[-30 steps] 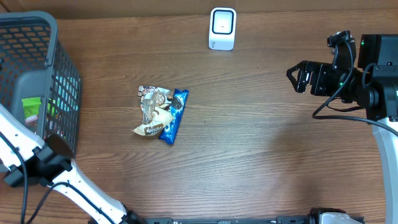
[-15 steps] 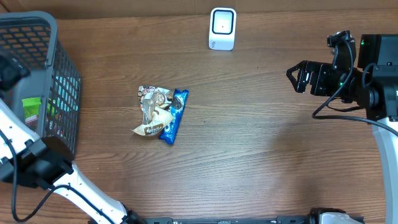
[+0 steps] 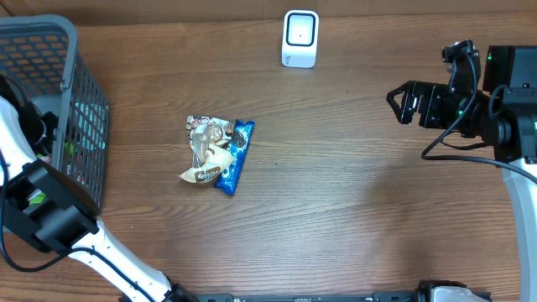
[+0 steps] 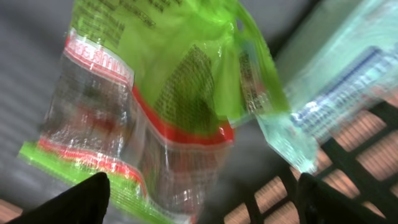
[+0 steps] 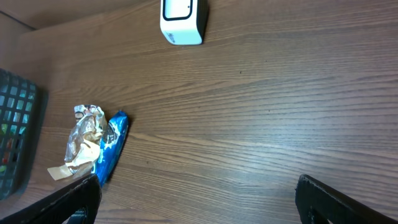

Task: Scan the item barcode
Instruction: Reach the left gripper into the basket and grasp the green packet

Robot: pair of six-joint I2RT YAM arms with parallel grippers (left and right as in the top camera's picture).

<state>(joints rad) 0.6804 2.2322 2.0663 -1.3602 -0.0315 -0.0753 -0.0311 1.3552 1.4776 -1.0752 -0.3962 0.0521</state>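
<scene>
Down inside the grey basket (image 3: 50, 50), my left gripper (image 4: 199, 205) is open, its dark fingertips (image 4: 78, 200) wide apart just above a green and clear packet with a red stripe (image 4: 155, 106). A pale teal packet (image 4: 336, 87) lies beside that one. The white scanner (image 3: 300, 38) stands at the table's far edge and shows again as the scanner (image 5: 182, 20) in the right wrist view. My right gripper (image 3: 401, 105) hovers open at the right with nothing between its fingers.
A brown and white packet (image 3: 204, 151) and a blue packet (image 3: 236, 155) lie side by side on the wooden table, left of centre. The basket wall (image 5: 15, 137) shows at the left edge of the right wrist view.
My left arm has moved down into the basket and now covers the green packet there. The right arm has not moved.
</scene>
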